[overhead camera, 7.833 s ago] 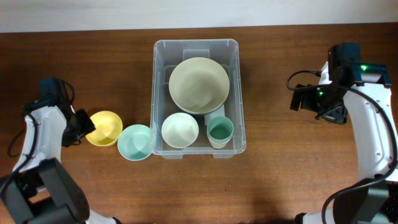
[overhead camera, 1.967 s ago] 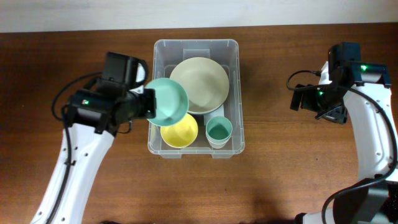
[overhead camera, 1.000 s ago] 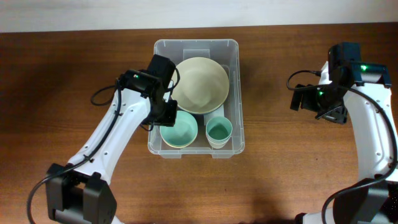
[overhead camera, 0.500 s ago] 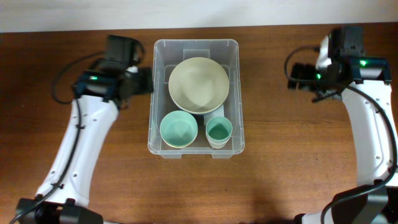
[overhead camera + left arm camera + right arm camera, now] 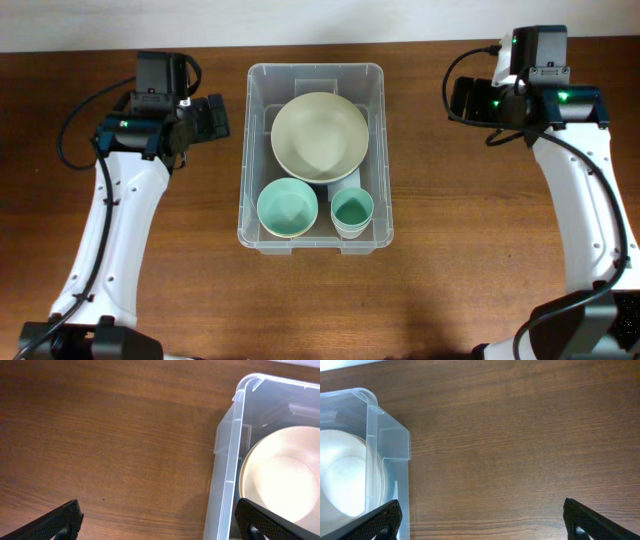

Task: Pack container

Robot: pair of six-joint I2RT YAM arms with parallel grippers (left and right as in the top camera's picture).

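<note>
The clear plastic container (image 5: 379,150) stands mid-table. It holds a large cream bowl (image 5: 319,136) at the back, a mint bowl (image 5: 288,208) stacked on other bowls at front left, and a teal cup (image 5: 352,211) at front right. My left gripper (image 5: 212,119) is open and empty just left of the container's back left corner (image 5: 235,425); its view (image 5: 162,522) shows the cream bowl (image 5: 280,480). My right gripper (image 5: 458,100) is open and empty, right of the container's back right corner (image 5: 390,435); its fingers (image 5: 482,520) span bare wood.
The wooden table (image 5: 480,260) runs to a pale wall strip along the far edge (image 5: 320,20). Both arms reach in from the left and right sides of the table.
My left arm set the mint bowl into the container on the stack, let go and drew back up-left. My right arm has risen and moved toward the container's back right.
</note>
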